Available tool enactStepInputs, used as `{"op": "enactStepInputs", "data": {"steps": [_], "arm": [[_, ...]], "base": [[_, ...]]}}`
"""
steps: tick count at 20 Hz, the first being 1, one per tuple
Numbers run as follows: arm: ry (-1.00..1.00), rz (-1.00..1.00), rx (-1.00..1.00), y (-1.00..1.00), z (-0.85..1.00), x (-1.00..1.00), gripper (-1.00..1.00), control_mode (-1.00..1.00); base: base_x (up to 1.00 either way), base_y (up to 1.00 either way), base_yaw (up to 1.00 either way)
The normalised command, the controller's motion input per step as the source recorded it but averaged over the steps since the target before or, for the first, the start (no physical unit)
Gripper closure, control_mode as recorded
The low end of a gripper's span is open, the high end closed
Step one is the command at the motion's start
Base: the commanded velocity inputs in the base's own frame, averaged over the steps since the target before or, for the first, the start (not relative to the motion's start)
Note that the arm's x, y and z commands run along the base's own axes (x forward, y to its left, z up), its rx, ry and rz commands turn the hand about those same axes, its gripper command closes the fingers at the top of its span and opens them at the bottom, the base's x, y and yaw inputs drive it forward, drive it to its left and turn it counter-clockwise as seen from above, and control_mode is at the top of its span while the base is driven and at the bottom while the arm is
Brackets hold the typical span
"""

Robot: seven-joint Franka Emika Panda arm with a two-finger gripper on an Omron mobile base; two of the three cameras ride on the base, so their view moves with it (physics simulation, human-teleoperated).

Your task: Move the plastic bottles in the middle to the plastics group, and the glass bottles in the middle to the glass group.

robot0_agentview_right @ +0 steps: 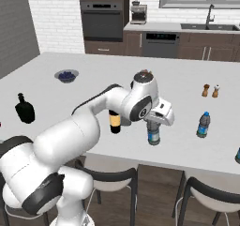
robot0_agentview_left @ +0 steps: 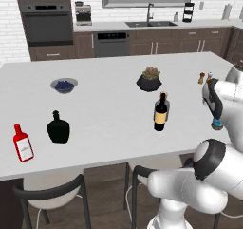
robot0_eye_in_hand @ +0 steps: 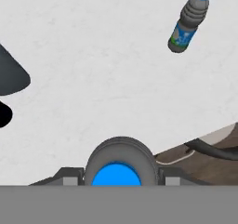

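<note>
One water bottle point(robot0_agentview_right: 153, 135) is clamped in the gripper point(robot0_agentview_right: 153, 126), upright just above the near edge of the counter point(robot0_agentview_right: 187, 70).
Next it must travel toward the matching bottle point(robot0_agentview_right: 203, 124), beyond the fingers, and be set down beside it.

Blue-capped water bottle point(robot0_agentview_right: 153, 135) stands upright in the tool point(robot0_agentview_right: 153, 126); its twin point(robot0_agentview_right: 203, 124) stands well apart on the counter.
</note>
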Motion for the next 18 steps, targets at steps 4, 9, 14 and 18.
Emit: {"op": "enactStepInputs", "data": {"steps": [4,9,14,18], "arm": [[0.00,-0.01,0.00,-1.00,0.21,0.01,1.00,-1.00],[0.00,0.00,0.00,-0.82,0.07,-0.07,1.00,-1.00],[0.00,0.00,-0.02,-0.43,-0.03,0.00,1.00,-1.00],[0.00,0.00,0.00,-0.13,-0.26,0.00,1.00,-1.00]], "base": [[0.00,0.00,0.00],[0.00,0.00,0.00],[0.00,0.00,0.00],[0.00,0.00,0.00]]}}
